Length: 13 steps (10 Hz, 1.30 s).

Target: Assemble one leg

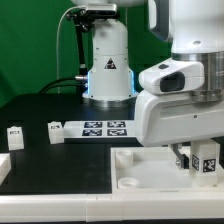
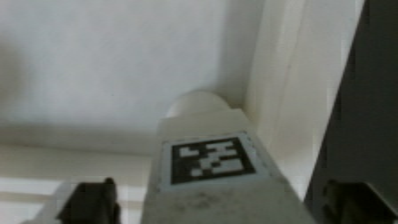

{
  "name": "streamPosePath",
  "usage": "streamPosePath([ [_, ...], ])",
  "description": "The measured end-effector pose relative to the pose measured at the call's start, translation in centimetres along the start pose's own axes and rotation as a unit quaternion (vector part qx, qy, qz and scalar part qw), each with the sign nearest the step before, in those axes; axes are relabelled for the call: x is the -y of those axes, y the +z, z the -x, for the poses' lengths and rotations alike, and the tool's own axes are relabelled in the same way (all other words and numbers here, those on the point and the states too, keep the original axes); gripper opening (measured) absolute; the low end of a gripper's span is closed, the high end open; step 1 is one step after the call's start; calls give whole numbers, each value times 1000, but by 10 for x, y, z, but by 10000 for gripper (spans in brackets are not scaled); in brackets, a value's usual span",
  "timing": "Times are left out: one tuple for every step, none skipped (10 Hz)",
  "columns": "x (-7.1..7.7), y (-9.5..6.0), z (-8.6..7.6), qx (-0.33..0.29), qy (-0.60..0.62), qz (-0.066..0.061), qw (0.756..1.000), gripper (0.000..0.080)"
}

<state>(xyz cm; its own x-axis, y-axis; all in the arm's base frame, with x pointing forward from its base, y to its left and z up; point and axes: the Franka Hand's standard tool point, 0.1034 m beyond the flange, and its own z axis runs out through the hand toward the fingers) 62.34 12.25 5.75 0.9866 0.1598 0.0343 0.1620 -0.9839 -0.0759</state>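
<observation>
— From where that outside camera looks, what worries you?

— The gripper (image 1: 196,162) is down over the white panel (image 1: 135,172) with the leg (image 1: 207,157) in it, close to the panel's corner at the exterior view's right. If the leg comes down a bit off its socket, I reckon it'll catch the rim and jam or twist in the grip.

— And the spare pieces?

— Two small tagged blocks (image 1: 15,131) and the marker board (image 1: 105,127) sit well away from the claw, no trouble there.

— What about the wrist camera?

— There the leg (image 2: 210,150) sits right between the fingers (image 2: 86,200), tag facing the lens, its tip pointing away from the claw toward the panel (image 2: 107,70). The claw looks still open around the leg. Whether the tip touches the panel, I can't tell; a slight tilt could make it bind.
</observation>
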Motion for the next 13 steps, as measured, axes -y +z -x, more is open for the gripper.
streamPosePath([
  [0,0,0,0,2,0,1000,416],
  [0,0,0,0,2,0,1000,416],
  [-3,0,0,0,3,2,1000,279],
  [-3,0,0,0,3,2,1000,279],
  [-3,0,0,0,17,2,1000,279],
  [-3,0,0,-1,36,1,999,279],
  [-3,0,0,-4,86,1,996,279],
  [-4,-1,0,-6,160,0,987,279],
  [-4,-1,-1,-7,221,1,975,279],
  [-7,-1,0,-8,278,5,961,280],
  [-13,0,2,-10,318,11,948,280],
  [-16,0,3,-11,349,16,937,281],
  [-22,0,4,-14,390,22,920,284],
])
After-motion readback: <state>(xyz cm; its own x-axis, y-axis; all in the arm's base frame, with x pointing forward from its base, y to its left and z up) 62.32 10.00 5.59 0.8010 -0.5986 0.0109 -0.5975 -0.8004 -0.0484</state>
